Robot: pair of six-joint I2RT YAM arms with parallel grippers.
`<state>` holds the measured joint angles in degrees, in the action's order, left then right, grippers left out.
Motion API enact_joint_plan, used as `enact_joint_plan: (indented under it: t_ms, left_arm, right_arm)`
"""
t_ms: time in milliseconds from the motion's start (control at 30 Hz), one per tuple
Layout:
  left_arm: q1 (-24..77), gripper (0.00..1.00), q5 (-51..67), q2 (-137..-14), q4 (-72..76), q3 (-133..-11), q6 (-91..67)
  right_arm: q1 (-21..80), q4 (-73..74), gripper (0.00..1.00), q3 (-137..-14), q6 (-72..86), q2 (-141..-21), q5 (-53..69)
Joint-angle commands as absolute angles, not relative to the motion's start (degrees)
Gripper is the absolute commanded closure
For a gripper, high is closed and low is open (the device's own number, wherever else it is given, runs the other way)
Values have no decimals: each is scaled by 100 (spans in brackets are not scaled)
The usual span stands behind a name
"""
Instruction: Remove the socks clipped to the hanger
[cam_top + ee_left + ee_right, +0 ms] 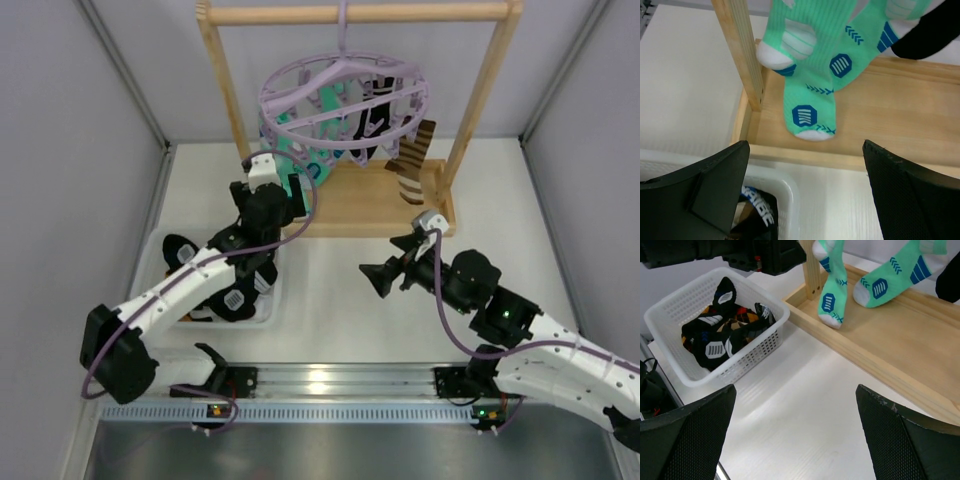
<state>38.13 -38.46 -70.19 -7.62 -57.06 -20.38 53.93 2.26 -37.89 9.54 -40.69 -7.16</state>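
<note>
The rack post (744, 50) flanks the mint socks (812, 90); basket (752, 354) seemingly holds dark socks (715, 342).

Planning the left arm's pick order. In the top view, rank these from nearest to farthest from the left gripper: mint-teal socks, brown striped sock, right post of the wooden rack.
From the left gripper:
1. mint-teal socks: just ahead of it, on the left side of the hanger.
2. brown striped sock: on the hanger's right side.
3. right post: beyond that sock, at the far right.
</note>
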Motion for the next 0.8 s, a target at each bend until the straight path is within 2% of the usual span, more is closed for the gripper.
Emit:
enact_joint_plan:
  t_ms: [0,400,767]
  left_arm:
    - [3534,2,-3981,-7390,561,-5968,-1794]
    - [3111,2,-4175,-9201,2433,-6205,-1284]
    - [3024,2,-5492,-10819,3891,-6864,-493]
  right_arm:
    - [5326,571,1,-3700,888,-3753,-870]
    - [5291,352,1,-3516,739,-3770,-800]
    - [5274,176,1,-3437,519,-3981,-457]
